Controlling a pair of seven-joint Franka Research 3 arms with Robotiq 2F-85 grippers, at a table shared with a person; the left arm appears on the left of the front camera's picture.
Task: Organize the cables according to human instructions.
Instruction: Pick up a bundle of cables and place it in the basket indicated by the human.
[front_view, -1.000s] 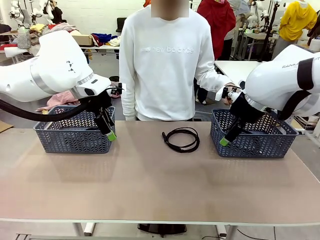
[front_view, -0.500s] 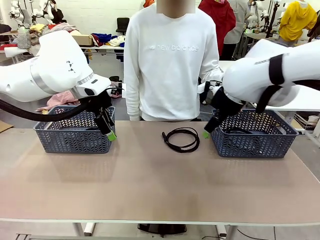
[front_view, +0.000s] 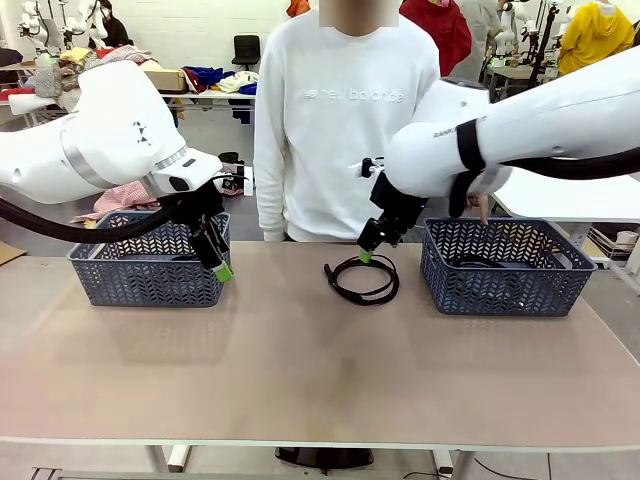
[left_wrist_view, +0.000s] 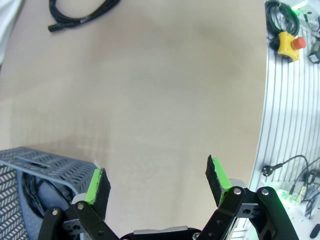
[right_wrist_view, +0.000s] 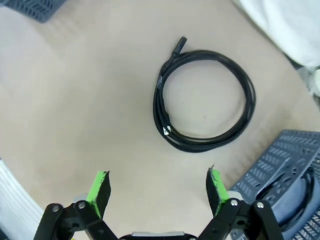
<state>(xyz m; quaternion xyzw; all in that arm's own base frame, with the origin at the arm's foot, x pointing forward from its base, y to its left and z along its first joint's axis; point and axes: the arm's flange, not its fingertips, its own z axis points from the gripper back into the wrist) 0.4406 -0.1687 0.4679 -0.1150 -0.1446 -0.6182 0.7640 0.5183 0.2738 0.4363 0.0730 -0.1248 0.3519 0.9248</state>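
Presently: two baskets, one loose cable.
Front: left basket and right basket each hold dark cords; coiled cable lies on the table between them. Left wrist: my left gripper is wide apart, empty. Right wrist: my right gripper is spread, empty, above the cable.

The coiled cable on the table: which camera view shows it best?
The right wrist view: the coiled cable lies whole, seen from above, plug end included. The front view shows it flat and small; the left wrist view catches an edge.
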